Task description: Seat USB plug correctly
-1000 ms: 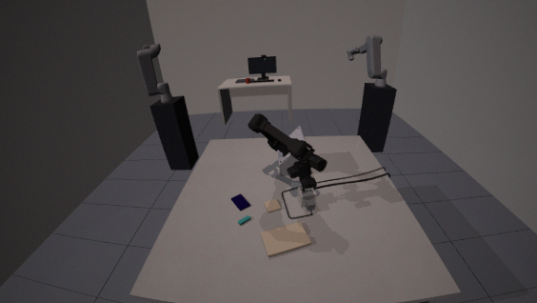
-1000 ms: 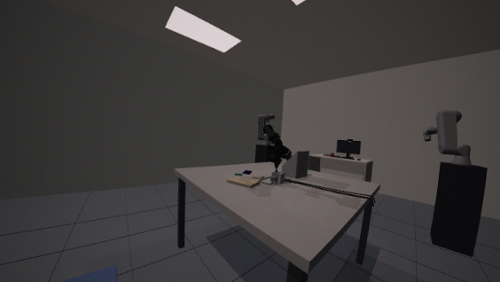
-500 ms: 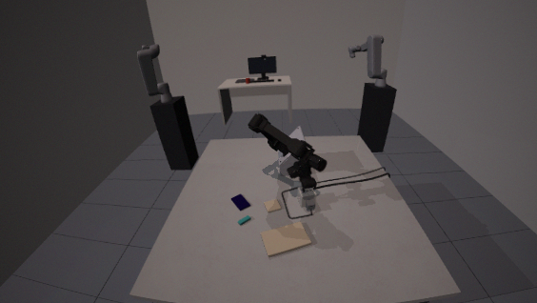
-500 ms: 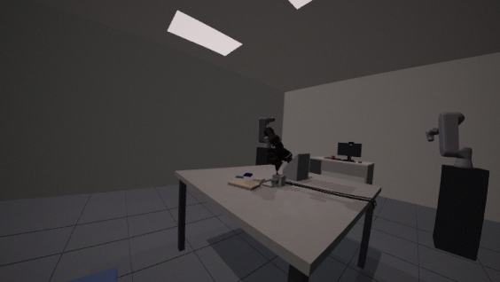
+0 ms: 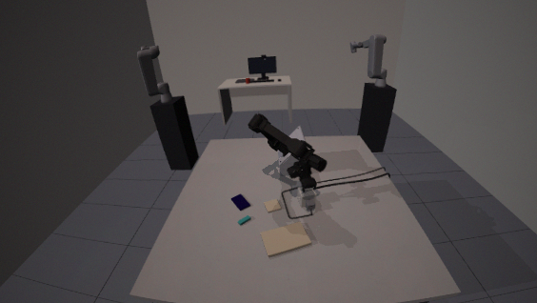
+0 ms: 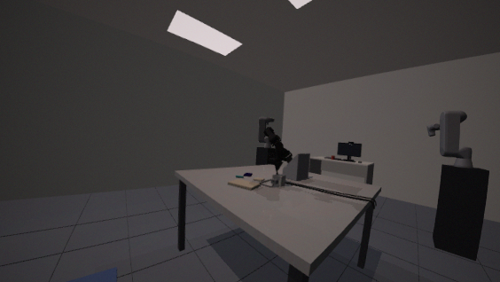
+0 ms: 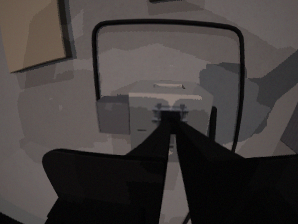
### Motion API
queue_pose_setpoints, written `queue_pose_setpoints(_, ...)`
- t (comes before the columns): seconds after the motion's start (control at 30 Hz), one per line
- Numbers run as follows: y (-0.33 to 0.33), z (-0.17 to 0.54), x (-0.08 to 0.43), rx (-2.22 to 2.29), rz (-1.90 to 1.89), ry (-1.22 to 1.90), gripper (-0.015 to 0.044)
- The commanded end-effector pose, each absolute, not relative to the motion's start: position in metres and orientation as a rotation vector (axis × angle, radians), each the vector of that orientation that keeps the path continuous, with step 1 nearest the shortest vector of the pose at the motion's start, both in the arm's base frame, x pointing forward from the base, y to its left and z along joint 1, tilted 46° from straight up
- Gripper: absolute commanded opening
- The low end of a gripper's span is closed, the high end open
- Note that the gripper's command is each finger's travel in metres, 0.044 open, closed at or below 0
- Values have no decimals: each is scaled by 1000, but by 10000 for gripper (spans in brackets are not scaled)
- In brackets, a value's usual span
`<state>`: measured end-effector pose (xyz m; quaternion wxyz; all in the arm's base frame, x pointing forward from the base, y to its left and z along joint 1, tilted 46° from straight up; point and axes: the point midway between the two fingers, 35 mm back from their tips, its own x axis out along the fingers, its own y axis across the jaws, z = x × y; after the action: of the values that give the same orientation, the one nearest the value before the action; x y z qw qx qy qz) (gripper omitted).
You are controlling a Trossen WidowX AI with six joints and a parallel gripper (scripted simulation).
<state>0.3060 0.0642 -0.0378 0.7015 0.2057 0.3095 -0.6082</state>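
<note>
With the black jaws almost together over the pale grey power cube (image 5: 308,197) (image 6: 279,180) (image 7: 144,111), centre of the wrist frame, and any grip on the hidden USB plug impossible to tell, any pull should run straight upward.

A black cable (image 5: 284,205) (image 7: 167,21) loops beside the power cube (image 5: 308,198) (image 6: 278,180) (image 7: 142,115), blocking low passage there, while high passage lies open above the worktop's (image 5: 209,281) (image 6: 310,222) near left corner.

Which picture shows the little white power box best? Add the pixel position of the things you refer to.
The wrist view: the power box (image 5: 308,199) (image 6: 278,180) (image 7: 145,111) looks biggest there, though the claw (image 7: 172,127) covers part. The top view shows it small beneath the arm; the exterior view shows it tiny on the table.
</note>
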Motion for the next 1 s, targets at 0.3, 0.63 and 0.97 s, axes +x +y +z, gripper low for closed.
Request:
queue_pose_setpoints(0.3,64,-38,306,458,-1354,689,95)
queue_pose_setpoints(0.63,64,-38,306,458,-1354,689,95)
queue_pose_setpoints(0.97,71,-31,305,458,-1354,690,95)
